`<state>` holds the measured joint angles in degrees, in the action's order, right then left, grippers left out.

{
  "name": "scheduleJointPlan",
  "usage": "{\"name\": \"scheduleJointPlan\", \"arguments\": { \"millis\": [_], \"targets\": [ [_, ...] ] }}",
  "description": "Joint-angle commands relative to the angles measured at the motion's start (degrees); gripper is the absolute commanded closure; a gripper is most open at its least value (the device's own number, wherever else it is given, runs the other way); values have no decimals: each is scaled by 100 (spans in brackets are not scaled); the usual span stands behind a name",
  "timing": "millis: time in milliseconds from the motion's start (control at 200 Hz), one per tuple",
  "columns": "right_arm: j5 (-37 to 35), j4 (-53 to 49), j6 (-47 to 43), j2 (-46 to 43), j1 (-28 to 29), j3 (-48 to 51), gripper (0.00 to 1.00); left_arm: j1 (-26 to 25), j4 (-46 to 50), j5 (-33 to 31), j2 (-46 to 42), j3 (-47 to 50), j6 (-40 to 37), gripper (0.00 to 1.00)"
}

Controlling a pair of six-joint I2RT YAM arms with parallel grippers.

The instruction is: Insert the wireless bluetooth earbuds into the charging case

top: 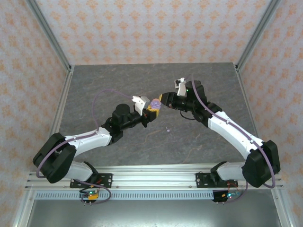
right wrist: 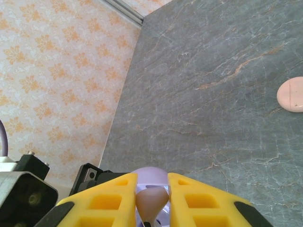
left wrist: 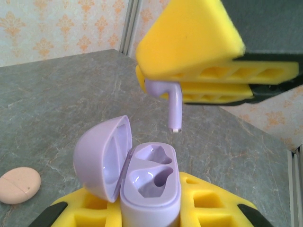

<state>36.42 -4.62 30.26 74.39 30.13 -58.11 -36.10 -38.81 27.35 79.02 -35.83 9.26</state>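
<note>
Obs: right gripper [left wrist: 158,80], upper centre of the left-wrist view, nearly closed, pinching the head of a lavender earbud [left wrist: 173,106]; stem hangs down, just above and apart from the charging case [left wrist: 150,187]. The left gripper [top: 150,112] is clamped on the case body, lower centre; lid [left wrist: 102,161] open, tipped left; both wells empty.

Risks: stem tip sits up-frame of the wells, so a straight descent likely strikes the rim or hinge; bud is held only by its small head and could twist in the grip; a sideways push may lever the case loose. Pink disc [left wrist: 19,185] is at lower left, well apart.
</note>
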Motion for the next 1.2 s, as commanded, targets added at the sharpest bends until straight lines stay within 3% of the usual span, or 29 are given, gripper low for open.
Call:
{"name": "scheduleJointPlan", "arguments": {
  "millis": [0,861,1196],
  "targets": [
    [-13,208,41,-27,64,-95,79,-66,-23,-132,65,-242,81,87],
    [-136,156,24,110,152,-76,79,-136,210,-111,106,-406,59,86],
    [-237,14,-23,119,162,-69,79,-143,338,-381,96,-442,83,86]
  ]
}}
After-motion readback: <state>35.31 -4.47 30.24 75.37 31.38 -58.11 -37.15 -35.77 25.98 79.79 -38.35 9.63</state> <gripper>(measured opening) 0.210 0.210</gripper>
